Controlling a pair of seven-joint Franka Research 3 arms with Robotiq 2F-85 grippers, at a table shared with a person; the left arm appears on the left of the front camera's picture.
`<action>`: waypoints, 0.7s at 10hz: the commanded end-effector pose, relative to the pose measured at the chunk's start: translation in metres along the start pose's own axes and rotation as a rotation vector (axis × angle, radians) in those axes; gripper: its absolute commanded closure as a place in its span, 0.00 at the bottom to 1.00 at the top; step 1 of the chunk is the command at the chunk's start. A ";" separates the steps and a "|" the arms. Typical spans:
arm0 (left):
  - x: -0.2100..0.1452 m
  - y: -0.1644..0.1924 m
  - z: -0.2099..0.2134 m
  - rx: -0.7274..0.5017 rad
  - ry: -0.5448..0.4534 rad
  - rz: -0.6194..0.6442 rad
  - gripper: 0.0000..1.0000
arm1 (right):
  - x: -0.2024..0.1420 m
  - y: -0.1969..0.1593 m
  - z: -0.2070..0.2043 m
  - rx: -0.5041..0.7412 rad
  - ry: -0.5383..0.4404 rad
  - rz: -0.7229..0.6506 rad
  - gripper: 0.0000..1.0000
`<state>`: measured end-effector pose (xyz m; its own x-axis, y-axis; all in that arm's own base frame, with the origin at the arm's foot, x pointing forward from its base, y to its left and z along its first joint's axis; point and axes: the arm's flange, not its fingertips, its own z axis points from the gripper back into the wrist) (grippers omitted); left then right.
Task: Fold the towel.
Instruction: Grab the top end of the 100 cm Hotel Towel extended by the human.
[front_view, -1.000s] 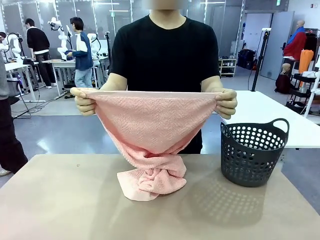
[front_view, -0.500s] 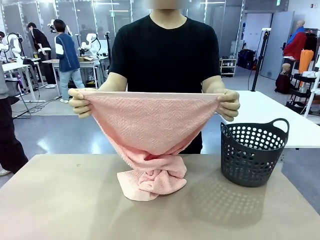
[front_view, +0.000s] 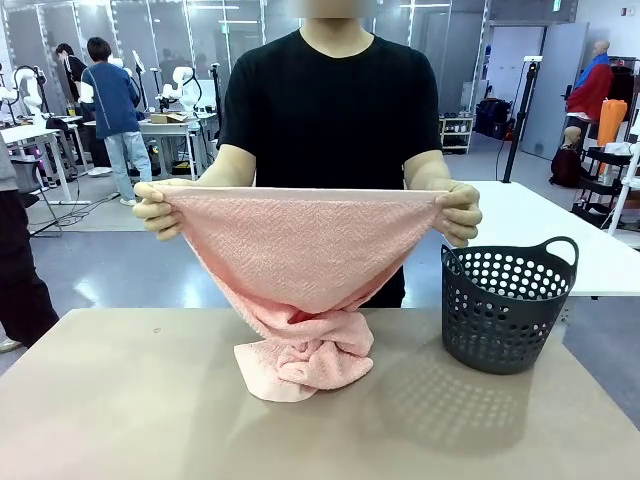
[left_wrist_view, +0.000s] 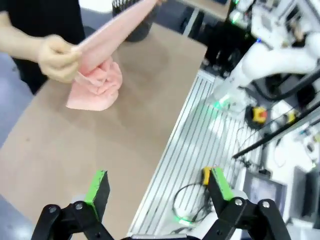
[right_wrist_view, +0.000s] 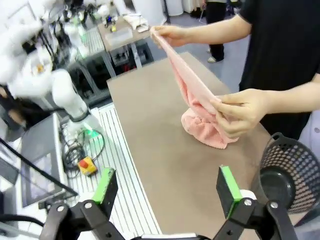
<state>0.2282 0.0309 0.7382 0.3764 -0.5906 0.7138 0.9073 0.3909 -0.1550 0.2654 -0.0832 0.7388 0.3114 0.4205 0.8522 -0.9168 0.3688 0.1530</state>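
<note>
The pale pink terry towel (front_view: 300, 250) hangs stretched between the person's hands (front_view: 160, 208), its lower end bunched on the tan counter (front_view: 120, 400). Your left fingers (left_wrist_view: 99, 186) and right fingers (right_wrist_view: 227, 185) stand wide open, empty. This looks like the spreading step; next, it needs laying flat.

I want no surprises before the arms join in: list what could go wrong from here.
The towel hangs from the person's hands, its lower end bunched on the table; laid down so, it may fold lumpy.
The basket stands close to the towel's side; a spread corner or a reaching arm might knock it.
</note>
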 end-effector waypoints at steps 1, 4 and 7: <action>0.068 -0.015 -0.019 0.084 0.149 -0.220 0.00 | 0.056 0.020 -0.033 0.015 0.156 0.217 0.00; 0.135 -0.044 -0.067 0.210 0.389 -0.398 0.00 | 0.120 0.052 -0.094 0.006 0.425 0.486 0.00; 0.189 -0.057 -0.103 0.225 0.475 -0.629 0.00 | 0.173 0.070 -0.141 -0.086 0.575 0.663 0.00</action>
<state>0.2551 -0.1802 0.8041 -0.0592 -0.9587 0.2783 0.9495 0.0319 0.3121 0.2736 0.1348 0.8265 -0.1652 0.8931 0.4185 -0.9558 -0.0403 -0.2913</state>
